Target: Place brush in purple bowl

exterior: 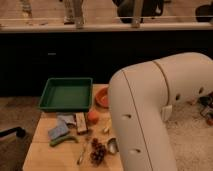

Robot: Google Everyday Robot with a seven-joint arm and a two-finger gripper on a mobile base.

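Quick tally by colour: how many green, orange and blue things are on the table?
Green: 2, tray and long item
Orange: 2, bowl and ball
Blue: 1, cloth
Total: 5
Gripper: not in view.

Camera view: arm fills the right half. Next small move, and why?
Probably pull the bulky white arm back off the light wooden table. It hides the table's right side; the gripper is out of view, no purple bowl shows, only the round orange bowl beside the green rectangular tray.
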